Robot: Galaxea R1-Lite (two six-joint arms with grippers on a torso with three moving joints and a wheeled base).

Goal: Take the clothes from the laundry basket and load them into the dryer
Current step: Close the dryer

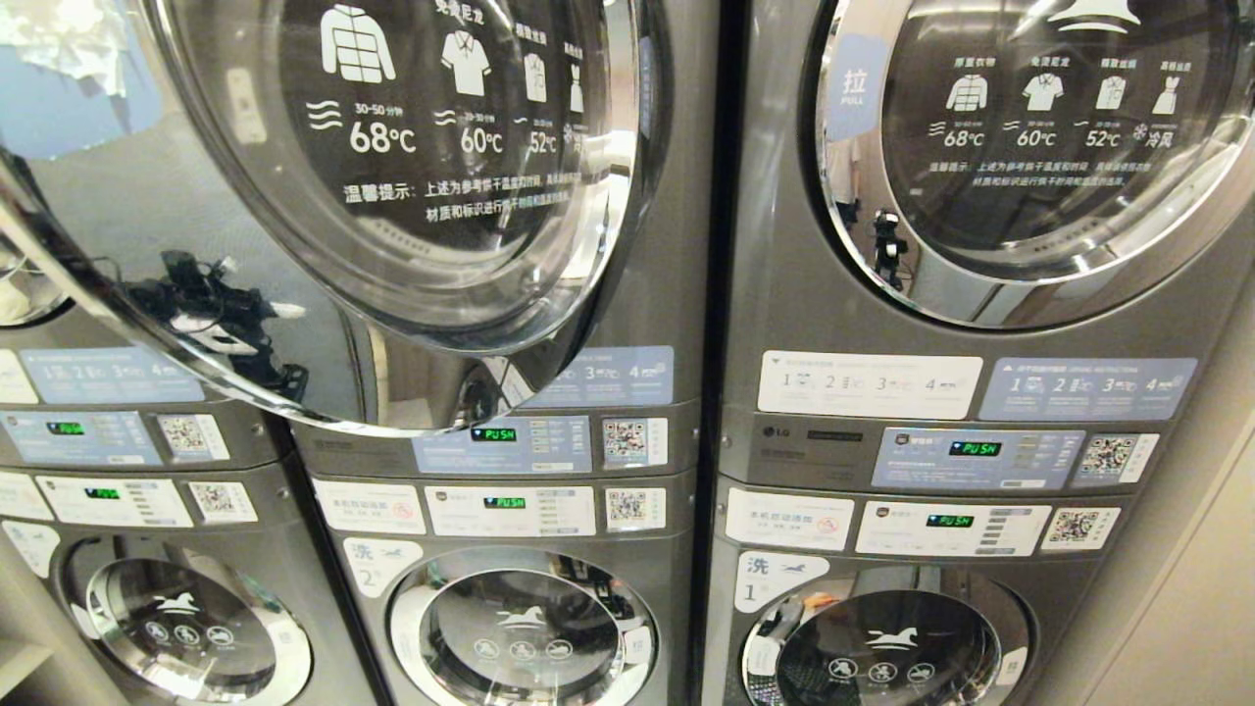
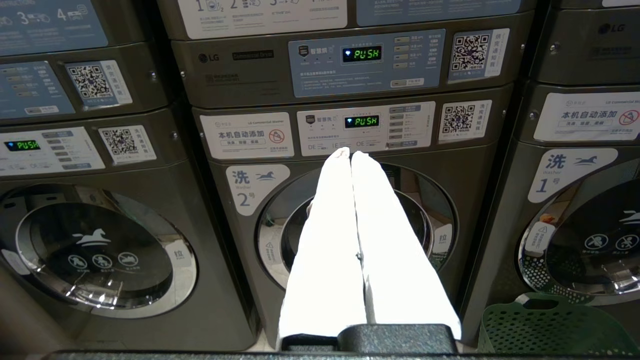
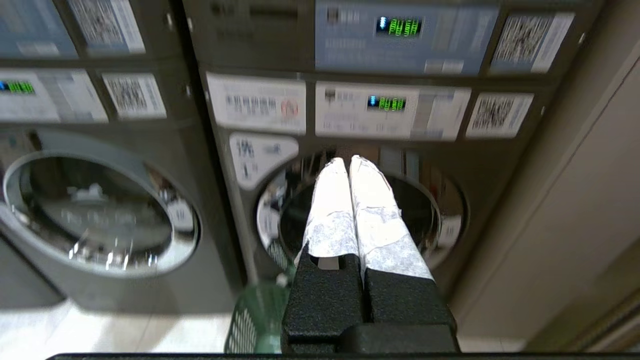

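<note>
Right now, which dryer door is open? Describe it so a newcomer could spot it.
In the head view, find the wall of stacked grey machines with dryers above washers. The open dryer door is the big chrome-ringed one swung out at upper left. Its right-hand neighbour sits flush and shut, with a PULL tag.

Grey casings with chrome-ringed dark glass doors are seen on the machines (image 1: pixel 706 294), green lettering on their displays (image 2: pixel 362 53), white wrapping on the left gripper (image 2: pixel 350 152) and right gripper (image 3: pixel 348 160), and what seems a green perforated laundry basket (image 2: pixel 550 330).
</note>
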